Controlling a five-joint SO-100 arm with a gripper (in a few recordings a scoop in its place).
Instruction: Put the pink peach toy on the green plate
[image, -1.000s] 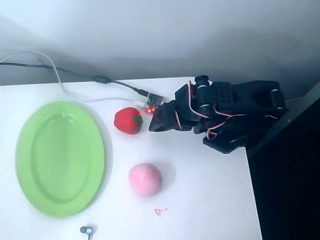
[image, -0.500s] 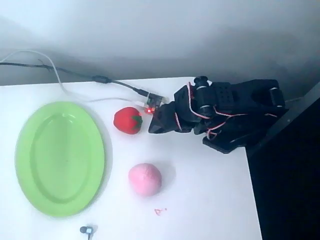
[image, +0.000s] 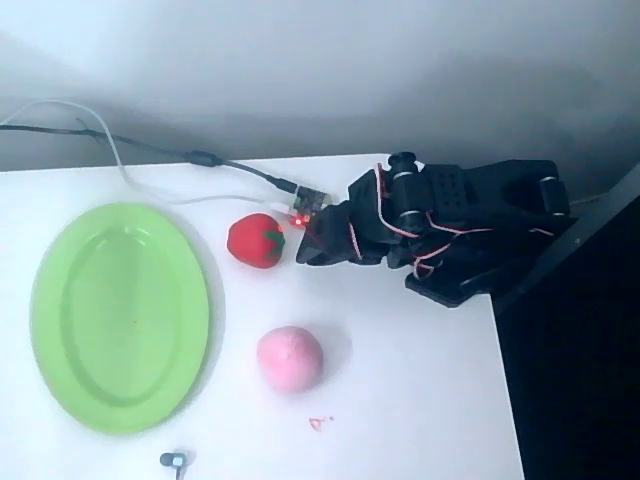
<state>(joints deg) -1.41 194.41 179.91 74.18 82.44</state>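
**Wrong toy sits closest to the tool**

In the overhead view the black arm is folded low at the counter's (image: 420, 400) right side, its tool (image: 308, 245) pointing left. The fingers merge into one dark wedge from this angle, so I cannot tell whether they are parted or closed; nothing appears to be held.

The red strawberry toy (image: 255, 241) lies just beyond the tool's tip, almost touching it. The pink peach toy (image: 290, 358) rests on the counter below the tool and slightly to its left, clearly apart from it. The green plate (image: 60, 340) lies farther left, past both toys, and holds nothing.

Risks as I judge them:
- A straight reach forward would meet the strawberry first, pushing it toward the plate or grabbing it by mistake.
- Swinging down toward the peach, the tool could clip the strawberry and send it rolling.
- The peach is round and soft; an off-centre pinch could squeeze it out sideways, possibly toward the counter's near edge.
- The cables (image: 150, 150) and small lit board (image: 308, 203) behind the tool could snag the arm as it unfolds.
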